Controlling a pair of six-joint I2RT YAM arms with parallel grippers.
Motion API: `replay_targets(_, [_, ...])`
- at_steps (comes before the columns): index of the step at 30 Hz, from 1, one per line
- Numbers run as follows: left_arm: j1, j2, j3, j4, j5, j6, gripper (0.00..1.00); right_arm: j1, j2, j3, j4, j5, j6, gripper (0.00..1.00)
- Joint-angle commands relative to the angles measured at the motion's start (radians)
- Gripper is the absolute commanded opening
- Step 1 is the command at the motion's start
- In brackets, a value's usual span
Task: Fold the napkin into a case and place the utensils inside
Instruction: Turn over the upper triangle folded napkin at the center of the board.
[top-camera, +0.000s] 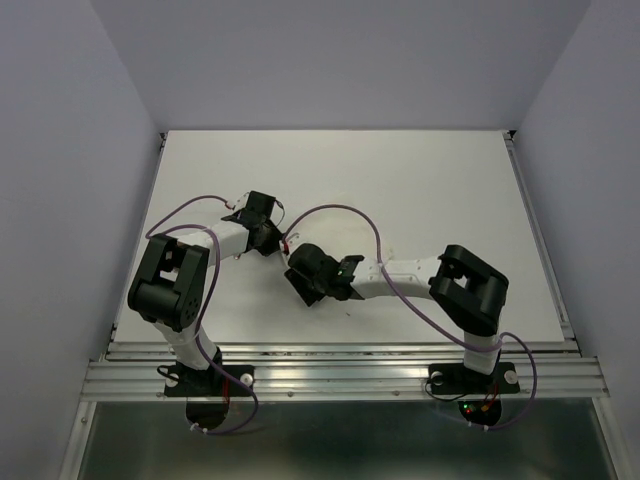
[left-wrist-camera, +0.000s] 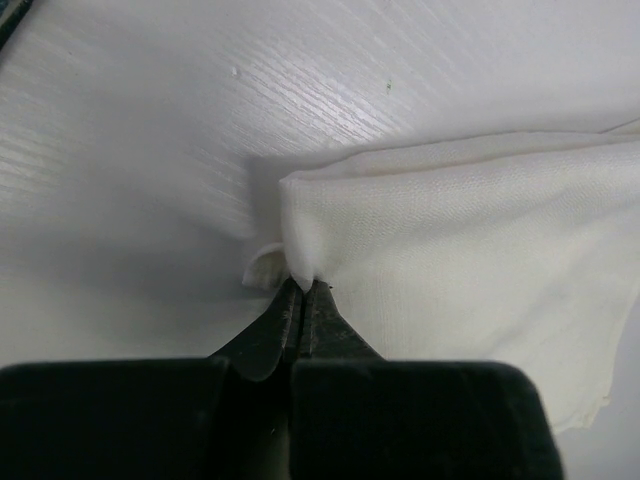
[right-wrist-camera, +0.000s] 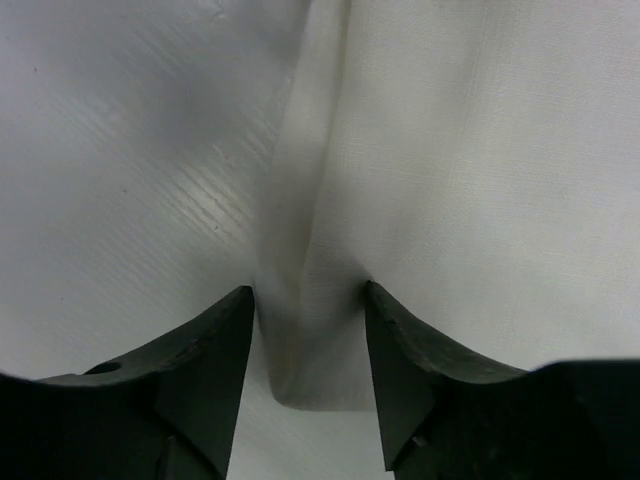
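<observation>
The white napkin (left-wrist-camera: 460, 260) lies on the white table, with a layered edge along its far side. My left gripper (left-wrist-camera: 304, 287) is shut on the napkin's near-left corner, which bunches up at the fingertips. In the right wrist view, a raised fold of the napkin (right-wrist-camera: 310, 300) runs between the jaws of my right gripper (right-wrist-camera: 308, 305). Those jaws stand apart on either side of the fold's rounded end. From above, the left gripper (top-camera: 268, 235) and right gripper (top-camera: 300, 278) meet near the table's middle. The napkin barely shows there. The utensils and the case are out of view.
The white table (top-camera: 420, 180) is bounded by grey walls at the back and sides. A metal rail (top-camera: 340, 375) runs along its near edge. Purple cables (top-camera: 350, 215) loop over both arms.
</observation>
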Motion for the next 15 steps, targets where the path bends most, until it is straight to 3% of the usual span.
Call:
replay_targets(1, [-0.001, -0.019, 0.003, -0.017, -0.004, 0.021, 0.00, 0.020, 0.000, 0.047, 0.024, 0.081, 0.011, 0.47])
replay_targets(3, [-0.001, -0.020, 0.002, -0.017, -0.004, 0.021, 0.00, 0.020, 0.004, 0.053, 0.015, 0.126, 0.020, 0.30])
replay_targets(6, [-0.001, -0.025, 0.003, -0.017, -0.004, 0.024, 0.00, 0.020, 0.012, 0.055, 0.007, 0.170, 0.025, 0.15])
replay_targets(10, [0.000, -0.028, 0.003, -0.014, 0.000, 0.027, 0.00, 0.020, 0.014, 0.056, -0.007, 0.217, 0.013, 0.10])
replay_targets(11, [0.000, -0.028, 0.003, -0.014, 0.002, 0.027, 0.00, 0.020, 0.014, 0.056, -0.005, 0.223, 0.011, 0.11])
replay_targets(13, [0.000, -0.030, 0.003, -0.014, 0.005, 0.030, 0.00, 0.020, 0.014, 0.056, -0.012, 0.223, 0.006, 0.34])
replay_targets(15, [0.000, -0.031, 0.002, -0.011, 0.005, 0.031, 0.00, 0.020, 0.012, 0.059, -0.022, 0.198, 0.006, 0.45])
